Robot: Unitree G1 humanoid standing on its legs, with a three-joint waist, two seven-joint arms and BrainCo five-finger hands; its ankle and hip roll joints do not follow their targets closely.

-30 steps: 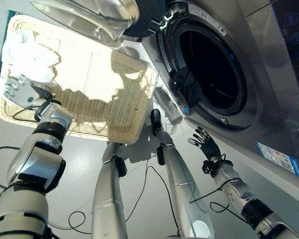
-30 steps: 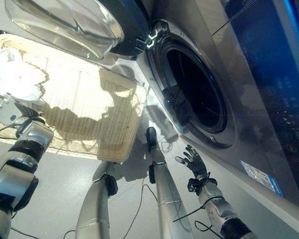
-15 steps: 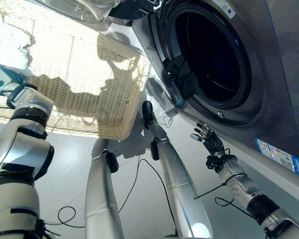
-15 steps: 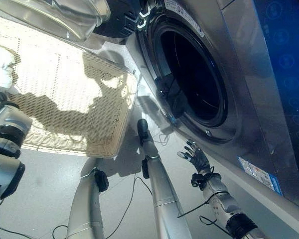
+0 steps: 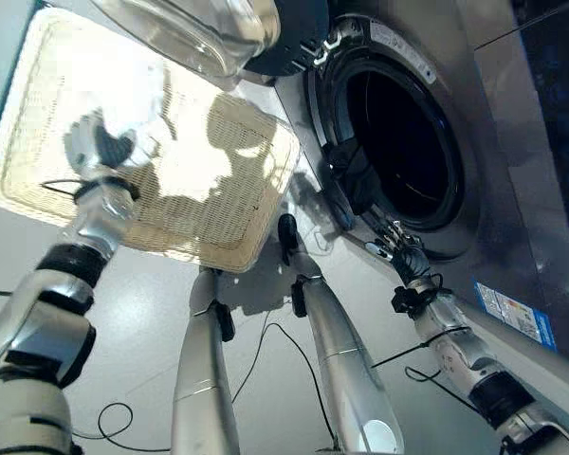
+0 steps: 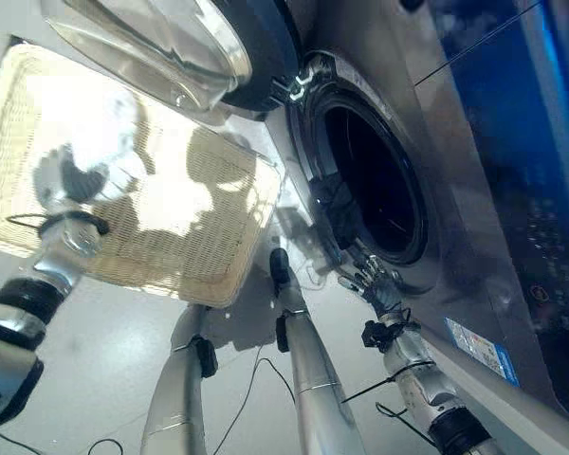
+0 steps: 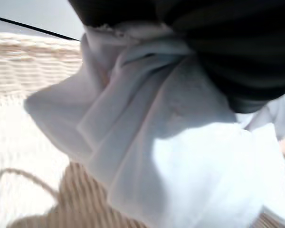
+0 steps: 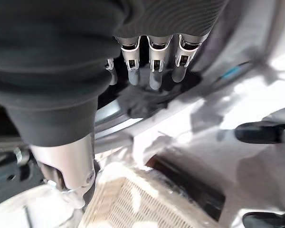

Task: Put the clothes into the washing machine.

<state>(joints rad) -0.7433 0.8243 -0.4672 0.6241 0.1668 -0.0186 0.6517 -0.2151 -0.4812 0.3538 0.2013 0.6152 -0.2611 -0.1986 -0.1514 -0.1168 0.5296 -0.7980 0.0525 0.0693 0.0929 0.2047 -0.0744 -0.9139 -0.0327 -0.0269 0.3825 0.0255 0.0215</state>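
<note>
The right hand [image 5: 398, 248] is nearest, reaching toward the lower rim of the washing machine [image 5: 512, 190] opening. In its own wrist view the fingers [image 8: 152, 66] are extended side by side, relaxed and holding nothing, their dark tips close to a dark garment [image 5: 353, 180] that hangs over the lower lip of the drum opening; whether the tips touch the cloth cannot be told. That same view also shows a corner of the wicker basket [image 8: 147, 204] below the hand.

The left hand [image 5: 102, 152] is over the wicker basket, toward its far left part, and is blurred in both eye views. Its wrist view shows what the eye views do not: white clothing [image 7: 171, 161] bunched directly beneath the dark ribbed cover, draped down over the basket's weave. The fingers are closed on the cloth.

Farther on, the washing machine's round glass door [image 5: 199, 28] stands swung open above the basket's far edge, and the drum [image 5: 403, 142] behind the dark garment is dark inside.
</note>
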